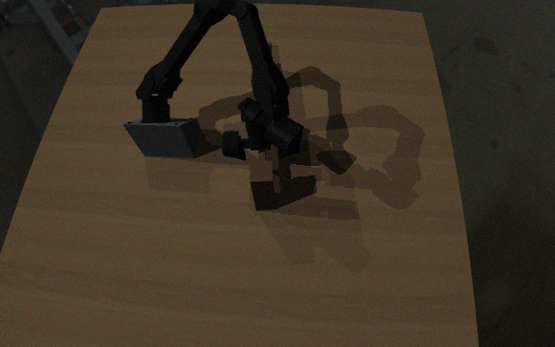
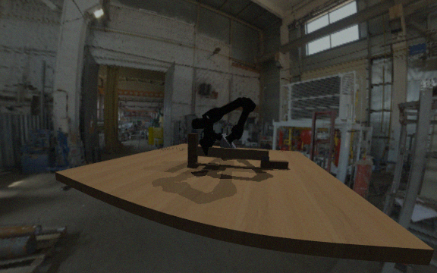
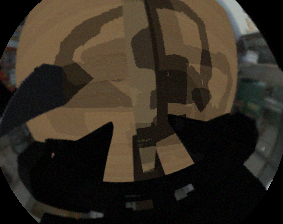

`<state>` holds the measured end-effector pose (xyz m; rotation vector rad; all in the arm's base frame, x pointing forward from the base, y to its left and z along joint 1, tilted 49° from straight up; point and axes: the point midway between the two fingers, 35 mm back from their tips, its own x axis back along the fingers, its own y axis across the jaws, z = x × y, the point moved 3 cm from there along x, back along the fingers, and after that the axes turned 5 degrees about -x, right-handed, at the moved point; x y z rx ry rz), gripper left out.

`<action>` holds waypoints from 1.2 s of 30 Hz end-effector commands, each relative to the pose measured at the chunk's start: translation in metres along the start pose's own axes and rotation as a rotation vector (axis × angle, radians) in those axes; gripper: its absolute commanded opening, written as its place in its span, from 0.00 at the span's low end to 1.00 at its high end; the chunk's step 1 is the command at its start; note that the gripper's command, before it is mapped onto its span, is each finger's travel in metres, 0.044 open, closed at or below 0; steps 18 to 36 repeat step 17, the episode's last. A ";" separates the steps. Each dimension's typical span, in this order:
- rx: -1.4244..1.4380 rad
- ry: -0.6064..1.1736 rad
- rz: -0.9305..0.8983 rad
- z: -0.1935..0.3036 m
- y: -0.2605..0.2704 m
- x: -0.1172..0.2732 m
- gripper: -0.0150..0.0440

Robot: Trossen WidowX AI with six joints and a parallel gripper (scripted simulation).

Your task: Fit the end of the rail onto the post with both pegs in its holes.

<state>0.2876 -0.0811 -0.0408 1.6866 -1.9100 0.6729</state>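
Note:
The wooden rail (image 1: 275, 55) (image 2: 237, 153) (image 3: 139, 97) stands off the table and looks about level, its far end at the low footboard block (image 2: 279, 165). Its near end meets the upright post (image 1: 260, 171) (image 2: 193, 152) in the exterior view, with no gap that I can make out. No pegs or holes show, so peg depth cannot be seen. My gripper (image 3: 141, 120) is open, its black fingertips apart on either side of the rail's near end, close to the post. In the top view the arm hides the fingertips and much of the rail.
The arm's base stands on a slanted grey block (image 1: 164, 140) (image 3: 34, 95), left of the rail in the top view. The wooden table (image 1: 162, 270) (image 2: 241, 212) carries shadows of the arm and rail. Its edges are well away from the parts.

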 end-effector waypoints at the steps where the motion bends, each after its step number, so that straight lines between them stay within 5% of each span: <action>1: 0.008 0.005 0.007 -0.019 0.002 0.020 1.00; 36: 0.009 0.006 0.009 -0.026 0.003 0.026 1.00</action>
